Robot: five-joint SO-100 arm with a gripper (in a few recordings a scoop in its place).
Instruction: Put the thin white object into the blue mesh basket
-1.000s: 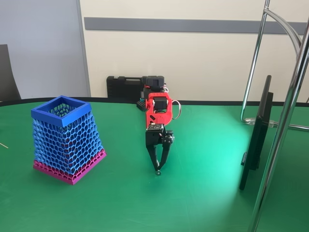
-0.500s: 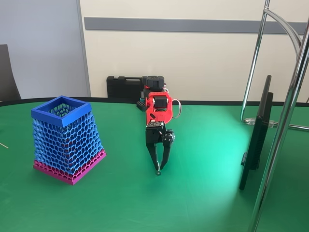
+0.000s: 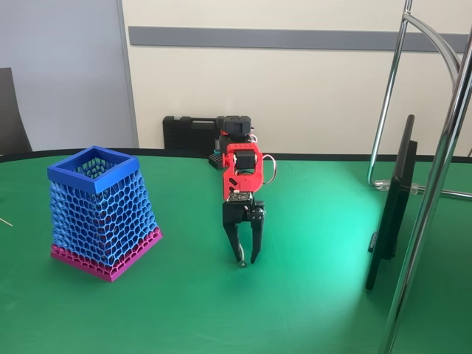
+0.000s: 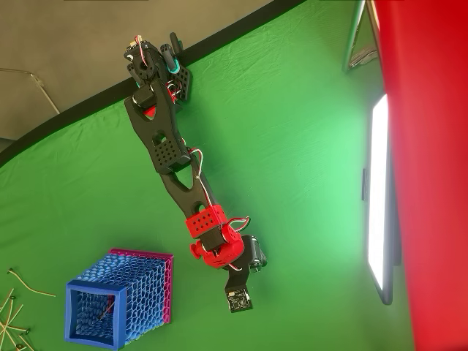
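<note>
Fixed view: the red-and-black arm's pincer (image 3: 246, 261) points straight down at the green felt worktop (image 3: 310, 295), tips at or just above the cloth, black fingers parted by a narrow gap. I can make out a thin white object between them; a small pale-dark speck sits at the left fingertip, too small to identify. The tall blue honeycomb-mesh basket with solid blue rim and magenta base band (image 3: 102, 212) stands well apart to the left. My read: the pick isn't confirmed and the transfer and drop remain.

Overhead view: the arm reaches over the worktop, and the wrist and its camera board hide the pincer tips (image 4: 239, 296), so nothing held is checkable. The basket lies lower left with something thin and reddish inside, unclear. Pale thin sticks (image 4: 16, 311) lie scattered at the left edge, partly cut off; I can't tell which is the target.
</note>
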